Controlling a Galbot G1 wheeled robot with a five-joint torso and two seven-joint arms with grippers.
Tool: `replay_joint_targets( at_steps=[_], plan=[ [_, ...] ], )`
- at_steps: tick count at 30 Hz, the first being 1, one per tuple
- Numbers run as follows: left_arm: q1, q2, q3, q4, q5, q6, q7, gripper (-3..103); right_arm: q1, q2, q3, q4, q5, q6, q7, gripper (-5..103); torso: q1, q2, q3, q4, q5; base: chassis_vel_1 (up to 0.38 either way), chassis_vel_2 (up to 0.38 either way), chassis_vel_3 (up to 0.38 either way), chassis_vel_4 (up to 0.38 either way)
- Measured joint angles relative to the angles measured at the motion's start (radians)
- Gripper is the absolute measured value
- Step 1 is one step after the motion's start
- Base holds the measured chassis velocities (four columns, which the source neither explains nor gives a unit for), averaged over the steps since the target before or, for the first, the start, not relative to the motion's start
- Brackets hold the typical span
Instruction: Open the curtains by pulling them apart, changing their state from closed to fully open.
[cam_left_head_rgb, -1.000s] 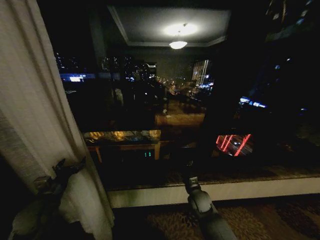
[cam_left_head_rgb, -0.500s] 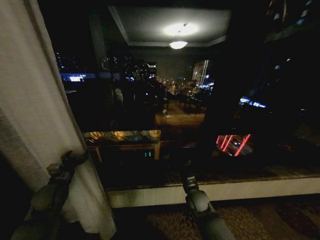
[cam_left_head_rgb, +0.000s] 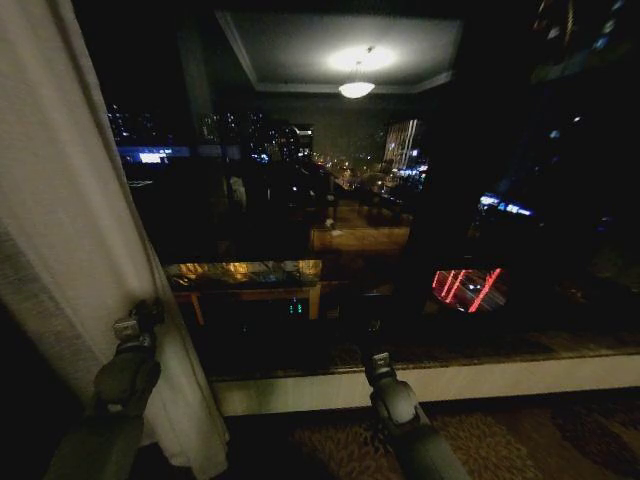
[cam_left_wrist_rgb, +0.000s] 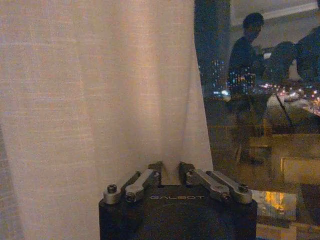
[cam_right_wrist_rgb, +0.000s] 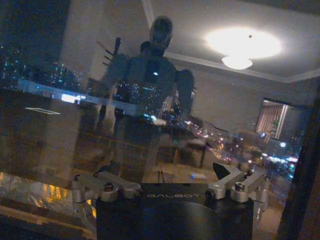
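One sheer off-white curtain (cam_left_head_rgb: 60, 200) hangs bunched at the left of the dark window, reaching down to the floor. My left gripper (cam_left_head_rgb: 140, 318) points level at the panel's inner edge, about sill height. In the left wrist view the curtain (cam_left_wrist_rgb: 95, 85) is close in front, and the left gripper (cam_left_wrist_rgb: 170, 171) is closing on a fold of its edge. My right gripper (cam_left_head_rgb: 378, 362) is low in the middle, pointing at the glass. The right wrist view shows the right gripper (cam_right_wrist_rgb: 162, 172) open with nothing in it, facing the pane.
The window glass (cam_left_head_rgb: 400, 200) is bare from the curtain's edge to the right side and mirrors the room and a ceiling lamp (cam_left_head_rgb: 356, 88). A pale sill (cam_left_head_rgb: 480, 380) runs below it, with patterned carpet (cam_left_head_rgb: 540, 440) in front.
My left arm has moved level and its wrist has turned against the curtain's edge, its fingers now closing on the fold. The right arm has barely moved.
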Motion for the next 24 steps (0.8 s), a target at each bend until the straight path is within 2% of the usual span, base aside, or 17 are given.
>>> replay_joint_targets(
  at_steps=[1, 3, 4, 6, 9, 15, 18, 20, 21, 22, 24],
  plan=[
    [0.002, 0.000, -0.001, -0.001, 0.000, 0.000, 0.001, 20, 0.001, -0.001, 0.000, -0.001, 0.000, 0.000, 0.000, 100, 0.000, 0.000, 0.000, 0.0000, -0.0001, 0.000, 0.000, 0.000, 0.000],
    [0.008, 0.000, -0.007, -0.005, -0.001, -0.002, 0.006, 9, 0.003, -0.002, 0.000, -0.004, 0.001, 0.001, 0.000, 100, 0.000, 0.000, 0.000, 0.0000, 0.0000, 0.000, 0.000, 0.000, 0.000],
    [0.008, 0.000, -0.007, -0.005, -0.001, -0.002, 0.006, 9, 0.003, -0.002, 0.000, -0.004, 0.001, 0.001, 0.000, 100, 0.000, 0.000, 0.000, 0.0000, 0.0000, 0.000, 0.000, 0.000, 0.000],
    [0.011, 0.002, -0.014, -0.005, -0.003, -0.004, 0.014, 2, 0.005, -0.003, 0.002, -0.007, 0.001, 0.002, 0.000, 100, 0.000, 0.000, 0.000, 0.0000, 0.0000, 0.000, 0.000, 0.000, 0.000],
    [0.014, 0.009, -0.029, -0.005, -0.004, -0.007, 0.036, 0, 0.006, -0.003, 0.005, -0.011, 0.002, 0.005, 0.000, 100, 0.000, 0.000, 0.000, 0.0000, 0.0000, 0.000, 0.000, 0.000, 0.000],
    [0.003, 0.022, -0.048, 0.010, -0.018, -0.008, 0.038, 0, 0.004, -0.002, 0.006, -0.014, 0.002, 0.010, 0.000, 100, 0.000, 0.000, 0.000, 0.0000, -0.0001, 0.000, 0.000, 0.000, 0.000],
    [-0.034, 0.048, -0.081, 0.073, -0.030, -0.012, 0.008, 0, 0.004, -0.001, 0.004, -0.016, 0.002, 0.012, 0.000, 100, 0.000, 0.000, 0.000, -0.0001, -0.0001, 0.000, 0.000, 0.000, 0.000],
    [-0.079, 0.083, -0.120, 0.152, -0.027, -0.012, -0.042, 0, 0.005, 0.000, 0.001, -0.020, 0.002, 0.014, 0.000, 100, 0.000, 0.000, 0.000, -0.0001, -0.0003, 0.000, 0.000, 0.000, 0.000],
    [-0.079, 0.083, -0.120, 0.152, -0.027, -0.012, -0.042, 0, 0.005, 0.000, 0.001, -0.020, 0.002, 0.014, 0.000, 100, 0.000, 0.000, 0.000, -0.0001, -0.0003, 0.000, 0.000, 0.000, 0.000],
    [-0.095, 0.096, -0.132, 0.177, -0.026, -0.007, -0.063, 0, 0.005, 0.000, 0.000, -0.021, 0.002, 0.014, 0.000, 100, 0.000, 0.000, 0.000, 0.0000, -0.0003, 0.000, 0.000, 0.000, 0.000],
    [-0.145, 0.128, -0.159, 0.264, -0.020, -0.001, -0.142, 0, 0.006, 0.000, -0.006, -0.022, 0.002, 0.016, 0.000, 100, 0.000, 0.000, 0.000, 0.0000, -0.0005, 0.000, 0.000, 0.000, 0.000]
  ],
)
